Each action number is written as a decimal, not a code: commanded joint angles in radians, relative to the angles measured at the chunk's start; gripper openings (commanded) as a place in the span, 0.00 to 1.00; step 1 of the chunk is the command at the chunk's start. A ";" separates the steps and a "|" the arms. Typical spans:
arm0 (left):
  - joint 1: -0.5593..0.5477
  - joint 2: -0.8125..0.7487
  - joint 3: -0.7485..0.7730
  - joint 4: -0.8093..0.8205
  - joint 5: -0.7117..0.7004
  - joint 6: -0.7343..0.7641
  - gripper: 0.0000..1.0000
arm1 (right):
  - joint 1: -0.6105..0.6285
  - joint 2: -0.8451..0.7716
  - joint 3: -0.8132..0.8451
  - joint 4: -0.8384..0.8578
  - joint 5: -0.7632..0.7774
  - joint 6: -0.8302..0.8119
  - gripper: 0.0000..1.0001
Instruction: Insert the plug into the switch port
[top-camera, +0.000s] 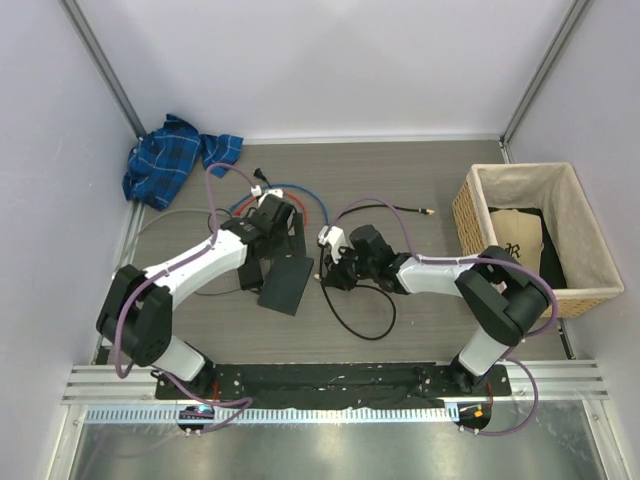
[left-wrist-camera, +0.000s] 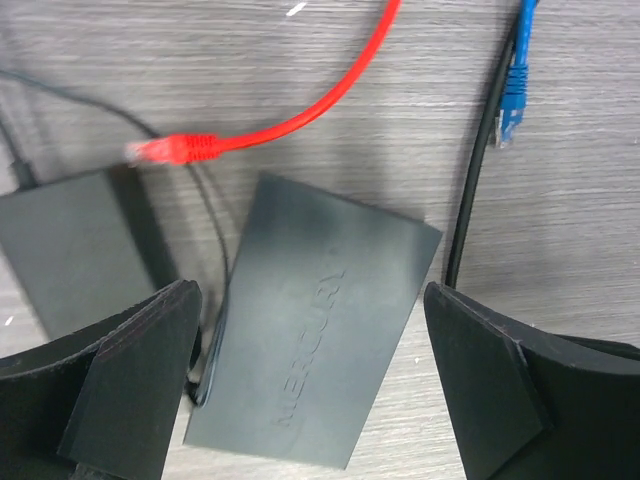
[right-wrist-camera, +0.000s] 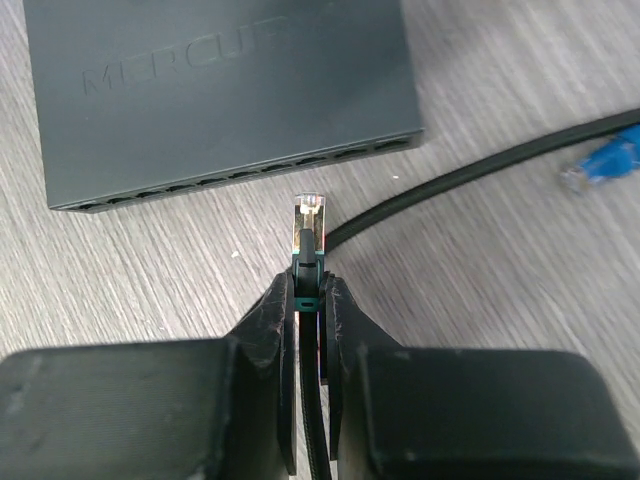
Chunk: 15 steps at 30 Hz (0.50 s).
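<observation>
Basket (top-camera: 463, 220) (wicker) with dark fabric (top-camera: 550, 258)

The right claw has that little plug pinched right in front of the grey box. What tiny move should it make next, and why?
Probably ease the right gripper straight forward. It is shut on the plug, whose tip points at the port row along the near edge of the switch. A small gap still separates them, so the plug is not yet in.

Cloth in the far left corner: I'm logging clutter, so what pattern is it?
Blue plaid; the cloth shows best in the top external view.
</observation>
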 joint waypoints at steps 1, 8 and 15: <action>0.036 0.052 0.062 0.020 0.057 0.063 0.98 | 0.013 0.026 0.042 0.051 -0.071 -0.009 0.01; 0.050 0.075 0.049 0.029 0.065 0.076 0.98 | 0.034 0.062 0.069 0.025 -0.024 -0.026 0.01; 0.050 0.111 0.047 0.023 0.074 0.090 0.98 | 0.034 0.106 0.091 0.012 0.088 -0.042 0.01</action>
